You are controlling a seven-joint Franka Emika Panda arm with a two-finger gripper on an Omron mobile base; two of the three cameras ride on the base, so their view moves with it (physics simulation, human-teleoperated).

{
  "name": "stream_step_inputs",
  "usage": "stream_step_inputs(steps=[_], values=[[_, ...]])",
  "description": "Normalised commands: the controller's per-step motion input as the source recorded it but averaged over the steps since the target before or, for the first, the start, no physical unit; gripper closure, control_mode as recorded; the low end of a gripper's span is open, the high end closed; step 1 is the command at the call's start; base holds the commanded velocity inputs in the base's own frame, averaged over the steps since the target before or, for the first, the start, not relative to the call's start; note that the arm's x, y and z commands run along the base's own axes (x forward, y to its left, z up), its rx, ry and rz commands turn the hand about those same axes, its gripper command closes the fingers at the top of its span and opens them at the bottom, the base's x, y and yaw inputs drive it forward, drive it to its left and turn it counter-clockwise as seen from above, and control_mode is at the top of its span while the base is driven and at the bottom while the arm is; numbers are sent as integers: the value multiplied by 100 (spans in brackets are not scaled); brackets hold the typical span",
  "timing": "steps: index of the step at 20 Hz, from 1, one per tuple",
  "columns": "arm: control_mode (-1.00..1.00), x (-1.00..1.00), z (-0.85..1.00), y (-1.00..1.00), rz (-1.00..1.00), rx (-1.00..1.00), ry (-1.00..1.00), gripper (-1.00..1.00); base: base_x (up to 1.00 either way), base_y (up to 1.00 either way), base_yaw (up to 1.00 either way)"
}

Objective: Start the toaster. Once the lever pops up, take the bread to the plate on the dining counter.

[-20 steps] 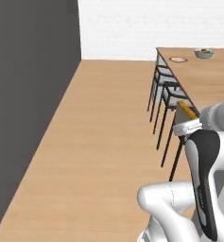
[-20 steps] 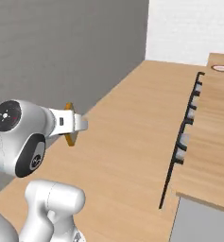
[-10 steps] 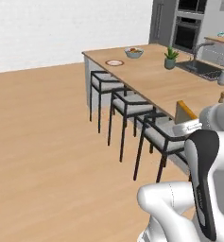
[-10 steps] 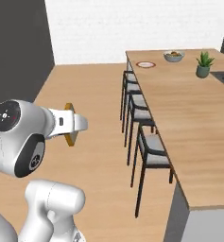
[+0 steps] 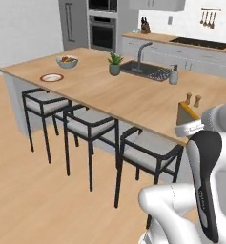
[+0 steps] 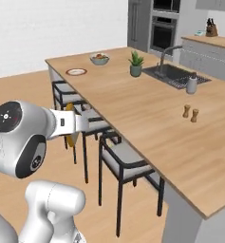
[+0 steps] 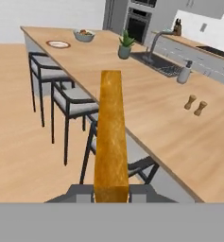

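Bread (image 7: 111, 137): held edge-on in closed jaws, toaster stage judged done. Plate (image 7: 58, 44): far ahead-left of jaws on tabletop (image 7: 146, 104); delivery outstanding.

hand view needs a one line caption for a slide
Gripper holds the bread edge-on, facing the dining counter and its distant plate.

The white arm stands folded up high beside the dining counter (image 5: 133, 97), its dark-jointed forearm upright and the wrist turned level toward the counter's long edge. The gripper (image 7: 111, 191) points along that edge, closed on the bread (image 7: 111, 137) (the slice stands on edge between the two fingers, crust outward). The hand is level with the counter top, short of the counter's edge.
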Motion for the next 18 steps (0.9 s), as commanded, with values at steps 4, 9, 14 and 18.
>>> stream_step_inputs(steps=[4,9,14,18], values=[[100,0,0,0,0,0,0,100,22,100,-58],[100,0,0,0,0,0,0,100,0,100,-51],[100,0,0,0,0,0,0,100,0,100,-50],[100,0,0,0,0,0,0,100,1,100,-49]])
